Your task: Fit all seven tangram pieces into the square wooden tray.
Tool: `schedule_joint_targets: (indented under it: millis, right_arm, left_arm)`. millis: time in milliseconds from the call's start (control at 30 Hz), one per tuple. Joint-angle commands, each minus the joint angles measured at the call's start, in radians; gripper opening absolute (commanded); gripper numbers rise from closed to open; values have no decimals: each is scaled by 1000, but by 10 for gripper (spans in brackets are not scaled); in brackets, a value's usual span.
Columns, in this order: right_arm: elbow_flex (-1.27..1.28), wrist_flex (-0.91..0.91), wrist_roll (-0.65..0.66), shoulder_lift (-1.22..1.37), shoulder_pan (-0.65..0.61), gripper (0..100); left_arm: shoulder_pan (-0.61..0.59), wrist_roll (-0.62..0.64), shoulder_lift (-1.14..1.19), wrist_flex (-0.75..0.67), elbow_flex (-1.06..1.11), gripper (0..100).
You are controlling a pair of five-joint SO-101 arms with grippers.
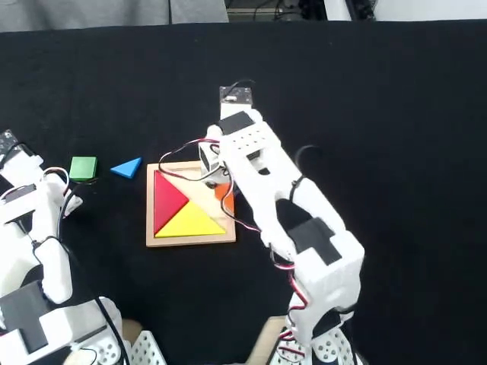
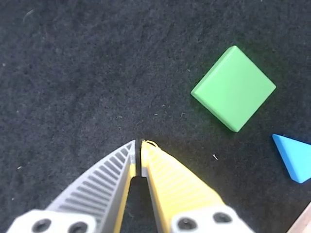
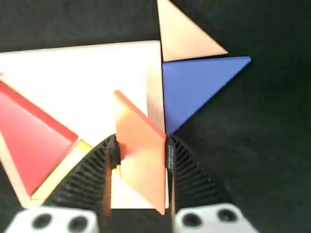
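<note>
1. High view: on the black cloth table (image 1: 380, 114), the right arm (image 1: 259, 175) lies over the right side of the square wooden tray (image 1: 190, 240) and hides that edge. A red triangle (image 1: 169, 199) and a yellow triangle (image 1: 190, 222) lie flat in the tray, edge to edge. An orange piece (image 1: 224, 194) peeks out beside the arm. Left of the tray, a green square (image 1: 83, 167) and a light-blue triangle (image 1: 127, 167) sit on the cloth, near each other but apart. The left arm (image 1: 30, 220) stands at the table's left edge.
2. Left wrist view: the left gripper (image 2: 138, 143) is pressed closed with nothing in it, over bare cloth near the green square.
3. Right wrist view: the right gripper (image 3: 141, 145) clamps the orange piece, a parallelogram, across its width above the tray's rim, flat face to the camera. A tan triangle (image 3: 184, 36) and a dark blue triangle (image 3: 194, 85) lie just outside the rim, touching along one edge.
</note>
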Motion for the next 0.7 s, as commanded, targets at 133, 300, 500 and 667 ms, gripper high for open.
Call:
schedule_joint_targets:
  millis: [133, 300, 500, 667]
  right_arm:
    - [-5, -17, -20, -12, -101, 11]
    - [30, -23, -18, -10, -107, 11]
    - [38, -23, -12, -10, -107, 16]
    - [39, -17, 17, -10, -114, 48]
  left_arm:
    - [12, 2, -28, -17, -22, 33]
    - [12, 2, -28, -17, -22, 33]
    - [12, 2, -28, -17, -22, 33]
    - [12, 2, -28, -17, -22, 34]
